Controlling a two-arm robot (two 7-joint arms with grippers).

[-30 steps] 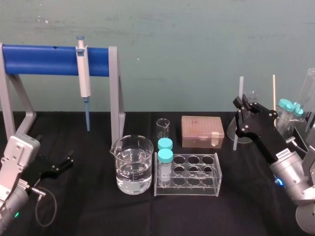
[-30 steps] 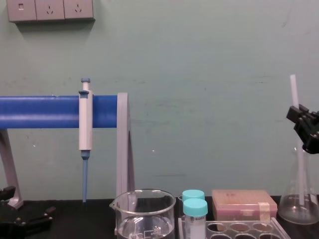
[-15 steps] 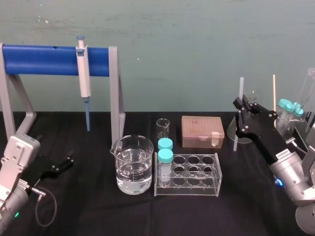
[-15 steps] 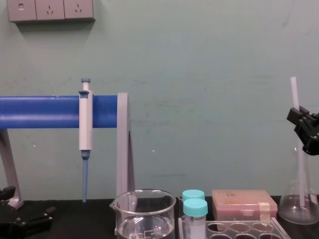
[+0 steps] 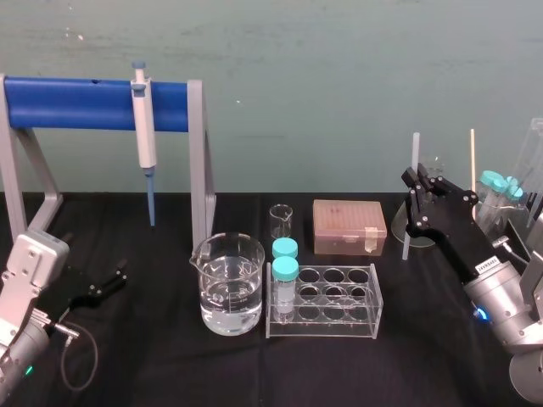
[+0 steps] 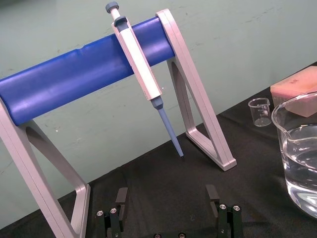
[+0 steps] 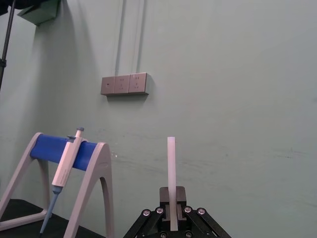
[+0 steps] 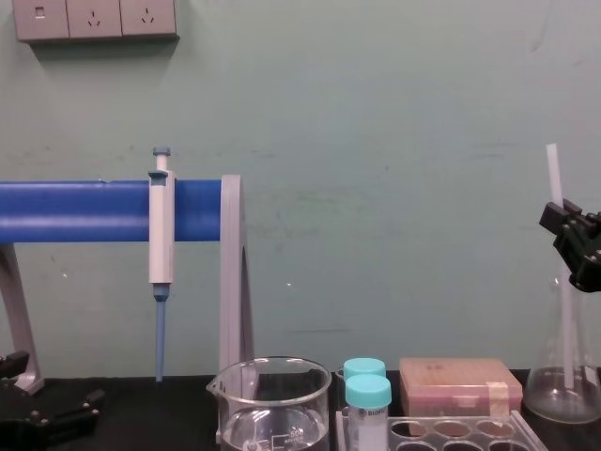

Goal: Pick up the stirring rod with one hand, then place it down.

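Observation:
The stirring rod (image 5: 413,161) is a thin translucent-white stick held upright at the right side of the table. My right gripper (image 5: 413,193) is shut on it above its middle. In the right wrist view the rod (image 7: 171,168) rises straight up from between the shut fingers of the gripper (image 7: 172,210). The chest view shows the rod (image 8: 556,174) above the gripper (image 8: 569,235), and its lower part runs down across the glass flask (image 8: 562,376). Whether the rod is inside the flask or in front of it I cannot tell. My left gripper (image 5: 103,285) rests open and empty low at the left, and its fingers (image 6: 121,197) stand wide apart.
A blue-barred stand (image 5: 76,103) carries a hanging pipette (image 5: 146,127) at the back left. Mid-table stand a water beaker (image 5: 227,284), a clear tube rack (image 5: 327,298) with two teal-capped tubes, a small beaker (image 5: 281,221) and a pink box (image 5: 348,226). More capped tubes (image 5: 501,191) crowd the far right.
My right gripper has sunk very slightly with the rod still upright in it. The left arm has not moved.

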